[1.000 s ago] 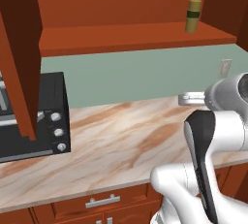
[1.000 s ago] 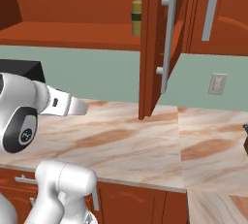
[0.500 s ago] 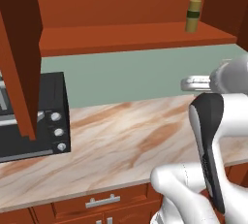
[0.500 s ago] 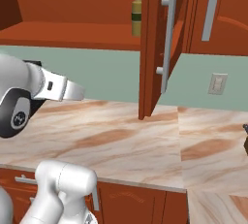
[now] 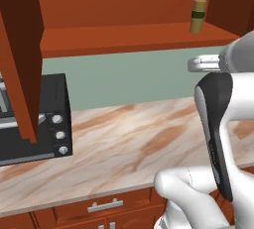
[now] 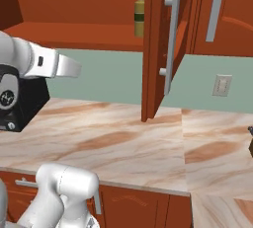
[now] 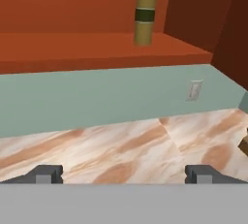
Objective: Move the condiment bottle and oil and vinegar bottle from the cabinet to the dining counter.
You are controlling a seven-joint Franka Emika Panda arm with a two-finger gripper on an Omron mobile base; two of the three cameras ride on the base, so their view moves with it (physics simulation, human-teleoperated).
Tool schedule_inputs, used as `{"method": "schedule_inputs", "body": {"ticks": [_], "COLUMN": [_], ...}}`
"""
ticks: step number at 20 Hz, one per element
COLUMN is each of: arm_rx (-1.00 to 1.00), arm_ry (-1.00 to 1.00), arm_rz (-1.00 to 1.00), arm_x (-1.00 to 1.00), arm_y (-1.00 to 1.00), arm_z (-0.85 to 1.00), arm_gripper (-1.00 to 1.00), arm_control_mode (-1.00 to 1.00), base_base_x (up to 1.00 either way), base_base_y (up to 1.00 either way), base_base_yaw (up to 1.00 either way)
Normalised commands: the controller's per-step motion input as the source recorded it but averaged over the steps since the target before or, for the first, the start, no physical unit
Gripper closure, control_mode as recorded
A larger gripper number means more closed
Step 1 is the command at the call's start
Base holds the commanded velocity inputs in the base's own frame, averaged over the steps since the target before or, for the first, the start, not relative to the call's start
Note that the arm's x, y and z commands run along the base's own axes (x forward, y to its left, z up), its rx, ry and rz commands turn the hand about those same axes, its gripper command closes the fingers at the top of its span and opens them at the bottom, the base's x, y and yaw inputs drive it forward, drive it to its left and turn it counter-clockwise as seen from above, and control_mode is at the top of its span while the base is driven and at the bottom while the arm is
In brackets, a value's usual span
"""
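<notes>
From the left base view, you see the oil and vinegar bottle [image 5: 197, 11] standing upright on the open cabinet [image 5: 129, 37] shelf, above and beyond your arm.

From the right base view, the bottle [image 6: 140, 15] sits at the shelf's right end, just beside the open door; your arm points toward it from lower left.

In the hand view, your jaws stand wide open and empty over the bench [image 7: 121, 145]. The bottle [image 7: 144, 17] lies up and ahead, roughly centred, long axis vertical. You'd likely need to raise and reach forward.
</notes>
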Motion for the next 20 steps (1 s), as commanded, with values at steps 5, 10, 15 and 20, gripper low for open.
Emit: {"method": "schedule_inputs", "body": {"ticks": [5, 10, 15, 20], "arm_rx": [-0.14, -0.06, 0.0, 0.0], "arm_ry": [-0.39, -0.1, 0.2, 0.18], "arm_rz": [0.0, -0.04, -0.13, -0.12], "arm_x": [0.01, 0.03, 0.13, 0.27], "arm_y": [0.0, -0.01, -0.11, -0.17], "arm_z": [0.38, 0.42, 0.44, 0.28], "arm_gripper": [-1.0, -1.0, -1.0, -1.0], "arm_control_mode": [-1.0, -1.0, -1.0, -1.0], "base_base_x": [0.0, 0.0, 0.0, 0.0], "base_base_y": [0.0, 0.0, 0.0, 0.0], "base_base_yaw": [0.0, 0.0, 0.0, 0.0]}}
